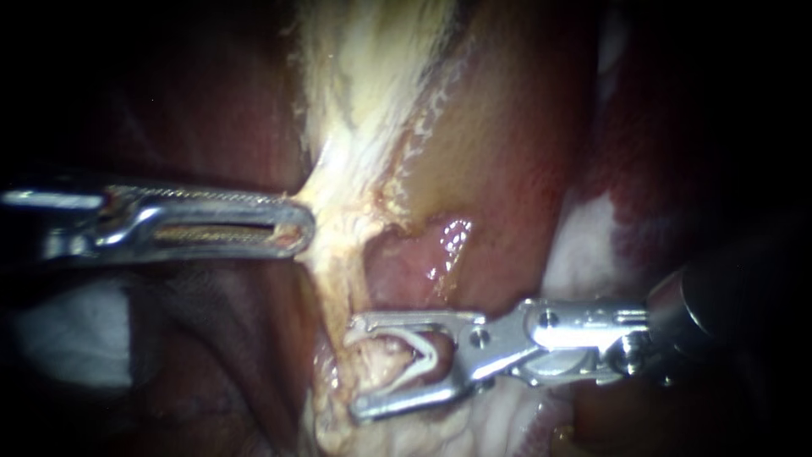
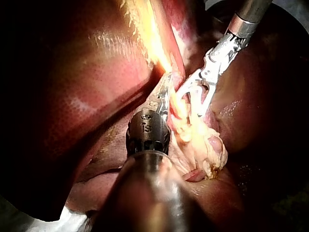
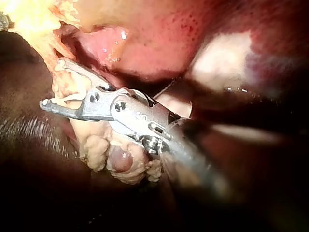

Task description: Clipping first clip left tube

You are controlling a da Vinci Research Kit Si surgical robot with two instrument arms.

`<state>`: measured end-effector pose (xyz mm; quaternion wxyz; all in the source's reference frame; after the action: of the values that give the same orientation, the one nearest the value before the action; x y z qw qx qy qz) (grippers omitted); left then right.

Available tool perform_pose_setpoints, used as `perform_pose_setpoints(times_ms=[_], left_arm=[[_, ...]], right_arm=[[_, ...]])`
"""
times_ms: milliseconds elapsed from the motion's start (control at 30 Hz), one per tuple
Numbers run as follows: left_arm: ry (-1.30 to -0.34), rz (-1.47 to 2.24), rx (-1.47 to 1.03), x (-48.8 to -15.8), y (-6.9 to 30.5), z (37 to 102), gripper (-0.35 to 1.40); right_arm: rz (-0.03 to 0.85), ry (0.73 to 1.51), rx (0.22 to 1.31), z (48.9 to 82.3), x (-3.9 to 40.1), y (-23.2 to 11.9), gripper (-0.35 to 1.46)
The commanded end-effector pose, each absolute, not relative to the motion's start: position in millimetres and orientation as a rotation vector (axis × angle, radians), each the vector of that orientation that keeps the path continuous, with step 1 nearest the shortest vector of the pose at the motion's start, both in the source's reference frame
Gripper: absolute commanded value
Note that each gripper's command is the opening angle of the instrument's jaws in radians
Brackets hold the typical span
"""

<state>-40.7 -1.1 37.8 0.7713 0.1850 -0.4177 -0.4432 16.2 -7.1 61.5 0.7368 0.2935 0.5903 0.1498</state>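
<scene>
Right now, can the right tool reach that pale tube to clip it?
Probably yes. The open jaws of my right instrument sit on either side of the pale tube, and nothing blocks them. My left instrument grips tissue off to the side, clear of it.

Endoscope sits right up close, facing the pale yellow fatty strand of tissue (image 1: 342, 254) head-on, with the silver slotted left instrument (image 1: 306, 224) coming in sideways. Left wrist cam peers down along its own instrument from just behind. Right wrist cam does the same along the shiny steel right instrument (image 3: 52, 83). All three share that strand and the right instrument's tip.
</scene>
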Motion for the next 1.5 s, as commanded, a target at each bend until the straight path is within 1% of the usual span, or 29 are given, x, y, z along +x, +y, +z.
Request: perform_pose_setpoints(times_ms=[33,567,800,1000,1267,1500], left_arm=[[-0.905,-0.961,0.401,-40.8,-1.2,37.6,-0.35],[-0.904,-0.965,0.405,-41.2,-1.6,35.2,-0.35],[-0.904,-0.964,0.405,-41.2,-1.4,35.5,-0.35],[-0.904,-0.965,0.404,-41.4,-1.5,35.5,-0.35],[-0.904,-0.965,0.403,-41.5,-1.5,35.6,-0.35],[-0.904,-0.965,0.404,-41.6,-1.4,35.7,-0.35]], right_arm=[[0.329,1.297,0.644,61.6,16.2,-7.0,0.60],[0.323,1.297,0.652,63.1,17.0,-6.5,0.60],[0.256,1.327,0.705,62.1,17.8,-7.2,0.60],[0.217,1.344,0.732,61.4,19.3,-7.4,0.59],[0.184,1.357,0.751,61.6,21.0,-7.5,0.56],[0.180,1.358,0.749,62.0,21.8,-7.9,0.53]])
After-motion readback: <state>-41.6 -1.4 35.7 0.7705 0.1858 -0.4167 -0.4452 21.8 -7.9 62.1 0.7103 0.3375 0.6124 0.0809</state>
